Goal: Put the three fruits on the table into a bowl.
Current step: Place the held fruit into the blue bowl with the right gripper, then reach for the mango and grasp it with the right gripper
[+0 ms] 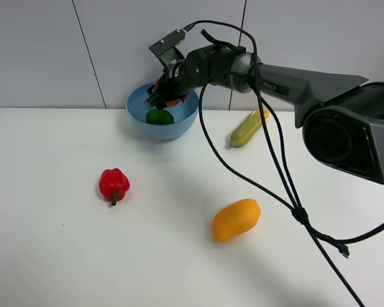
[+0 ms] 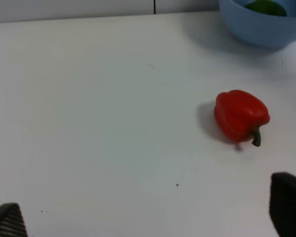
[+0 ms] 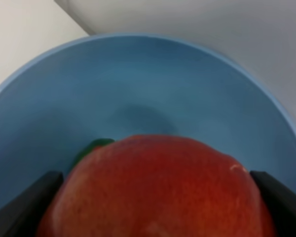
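The light-blue bowl [image 1: 182,118] stands at the back of the white table [image 1: 64,256]. The green lime [image 1: 159,116] lies inside it. My right gripper [image 1: 168,94] reaches over the bowl's rim and is shut on the red pomegranate [image 3: 158,190], held just above the bowl's inside [image 3: 153,89]; the lime [image 3: 92,147] peeks out under it. The orange-yellow mango [image 1: 236,219] lies on the table in front, right of centre. My left gripper [image 2: 148,217] is open and empty, low over bare table near the red bell pepper [image 2: 240,116]; the bowl [image 2: 266,29] and lime [image 2: 265,7] show beyond.
The red bell pepper [image 1: 114,185] sits left of centre. A yellow-green corn cob [image 1: 248,128] lies right of the bowl. The right arm's black cables [image 1: 288,198] hang over the table's right side. A grey wall stands behind the table.
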`<state>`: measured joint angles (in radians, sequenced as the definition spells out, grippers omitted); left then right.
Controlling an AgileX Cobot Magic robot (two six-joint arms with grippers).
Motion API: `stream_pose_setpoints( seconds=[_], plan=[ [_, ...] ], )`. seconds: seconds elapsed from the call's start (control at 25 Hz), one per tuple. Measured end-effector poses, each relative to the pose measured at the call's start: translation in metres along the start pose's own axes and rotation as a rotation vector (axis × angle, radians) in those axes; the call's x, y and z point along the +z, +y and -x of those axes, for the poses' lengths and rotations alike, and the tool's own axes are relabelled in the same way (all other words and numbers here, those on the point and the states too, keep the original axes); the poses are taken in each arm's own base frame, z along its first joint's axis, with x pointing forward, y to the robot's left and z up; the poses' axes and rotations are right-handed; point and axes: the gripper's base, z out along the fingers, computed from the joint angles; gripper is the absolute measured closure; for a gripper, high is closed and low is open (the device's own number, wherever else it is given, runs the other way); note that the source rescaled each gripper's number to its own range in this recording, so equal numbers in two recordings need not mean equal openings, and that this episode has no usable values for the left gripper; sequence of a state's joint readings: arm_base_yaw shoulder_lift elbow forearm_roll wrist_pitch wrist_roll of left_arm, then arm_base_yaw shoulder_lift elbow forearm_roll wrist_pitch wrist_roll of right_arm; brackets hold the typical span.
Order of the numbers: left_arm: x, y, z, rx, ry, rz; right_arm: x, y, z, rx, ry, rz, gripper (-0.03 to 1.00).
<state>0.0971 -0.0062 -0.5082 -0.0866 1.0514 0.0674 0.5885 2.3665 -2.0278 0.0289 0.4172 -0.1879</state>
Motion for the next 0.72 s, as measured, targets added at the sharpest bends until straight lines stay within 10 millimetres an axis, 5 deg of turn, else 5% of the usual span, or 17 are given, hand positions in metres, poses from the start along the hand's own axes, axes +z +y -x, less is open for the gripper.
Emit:
stream_pose_setpoints(
  seconds=[0.2, 0.28, 0.4, 0.72],
  plan=[
    [0.000, 0.000, 0.000, 0.000, 0.000, 0.000, -0.001, -0.008, 0.000, 0.008, -0.004, -0.012, 0.71],
    [0.000, 0.000, 0.000, 0.000, 0.000, 0.000, -0.001, -0.011, 0.002, 0.017, -0.035, -0.022, 0.30],
    [0.000, 0.000, 0.000, 0.000, 0.000, 0.000, -0.001, -0.014, 0.006, 0.033, -0.072, -0.032, 0.04],
    [0.000, 0.000, 0.000, 0.000, 0.000, 0.000, -0.020, -0.011, 0.006, 0.119, 0.082, 0.015, -0.03]
  ],
)
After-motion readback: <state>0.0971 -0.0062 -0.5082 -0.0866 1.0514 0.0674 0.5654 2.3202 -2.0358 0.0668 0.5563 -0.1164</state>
